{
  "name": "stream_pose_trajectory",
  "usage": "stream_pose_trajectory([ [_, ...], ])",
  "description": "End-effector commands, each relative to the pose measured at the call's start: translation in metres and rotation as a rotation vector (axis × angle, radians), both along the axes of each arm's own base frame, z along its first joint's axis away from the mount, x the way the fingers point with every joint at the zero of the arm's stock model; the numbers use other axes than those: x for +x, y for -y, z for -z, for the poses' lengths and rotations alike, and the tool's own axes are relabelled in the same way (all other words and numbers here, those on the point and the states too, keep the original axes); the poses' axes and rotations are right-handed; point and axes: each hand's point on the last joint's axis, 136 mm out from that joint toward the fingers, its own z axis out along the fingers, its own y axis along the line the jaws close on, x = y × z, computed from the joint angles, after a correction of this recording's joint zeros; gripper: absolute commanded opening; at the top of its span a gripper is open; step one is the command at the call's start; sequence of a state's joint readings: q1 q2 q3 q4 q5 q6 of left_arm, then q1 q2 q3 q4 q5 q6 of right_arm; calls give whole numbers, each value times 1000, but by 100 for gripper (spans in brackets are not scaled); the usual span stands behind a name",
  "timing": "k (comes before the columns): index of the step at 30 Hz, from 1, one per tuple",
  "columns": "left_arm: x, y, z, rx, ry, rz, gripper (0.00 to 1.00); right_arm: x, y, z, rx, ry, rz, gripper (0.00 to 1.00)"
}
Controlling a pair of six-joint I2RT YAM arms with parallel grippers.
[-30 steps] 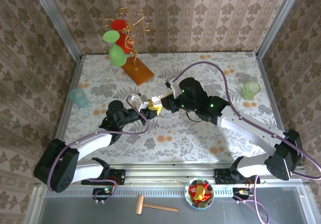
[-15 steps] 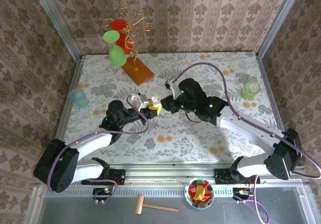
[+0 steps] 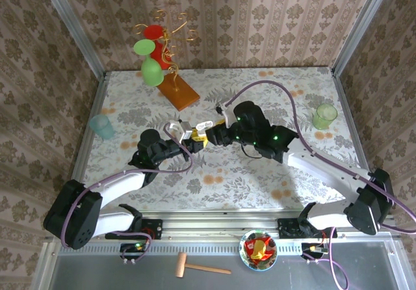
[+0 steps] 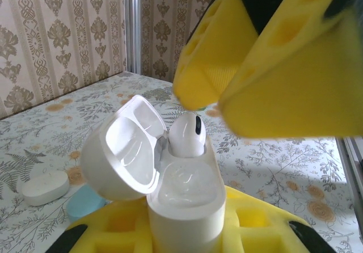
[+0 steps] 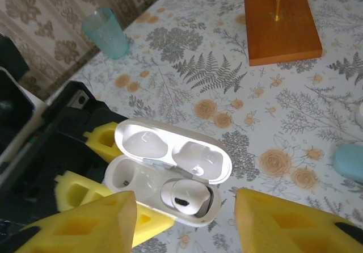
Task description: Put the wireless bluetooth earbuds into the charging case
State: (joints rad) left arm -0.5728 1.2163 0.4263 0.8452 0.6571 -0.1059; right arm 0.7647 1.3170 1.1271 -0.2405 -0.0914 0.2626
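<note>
My left gripper (image 3: 193, 140) is shut on the white charging case (image 4: 184, 202), holding it upright between yellow pads with its lid (image 4: 122, 151) swung open. One white earbud (image 4: 187, 135) sits in the far slot; the near slot is empty. In the right wrist view the same case (image 5: 131, 180) lies just below with the earbud (image 5: 184, 199) in its right-hand slot. My right gripper (image 5: 181, 224) hovers above the case, open, nothing between its yellow fingers (image 4: 272, 66). From the top view it (image 3: 209, 132) meets the left gripper at mid-table.
A closed white case (image 4: 44, 186) and a pale blue case (image 4: 82, 202) lie on the table behind the held case. A teal cup (image 3: 102, 126) stands at the left, a green cup (image 3: 324, 116) at the right. A wire stand on a wooden base (image 3: 177, 90) occupies the back.
My right gripper has opened wider over the case. The left arm has stayed almost still with the case.
</note>
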Motion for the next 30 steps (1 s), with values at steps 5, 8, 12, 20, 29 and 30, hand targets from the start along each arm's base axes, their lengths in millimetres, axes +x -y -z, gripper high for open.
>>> stream_pose_trajectory([
  [5,1,-5,-12,-9,86,-9,5,0,30,-29,156,31,73,70],
  [8,-2,-7,-8,7,117,-6,5,18,62,-20,171,5,214,72],
  [12,-7,-8,-9,13,150,9,5,44,113,19,92,-92,414,71],
  [20,-13,-9,-7,15,154,25,5,82,179,131,-275,-443,551,66],
  [29,-15,-9,-6,11,142,31,5,108,217,193,-733,-637,542,57],
  [30,-15,-9,-7,11,144,31,5,109,219,196,-757,-645,532,56],
])
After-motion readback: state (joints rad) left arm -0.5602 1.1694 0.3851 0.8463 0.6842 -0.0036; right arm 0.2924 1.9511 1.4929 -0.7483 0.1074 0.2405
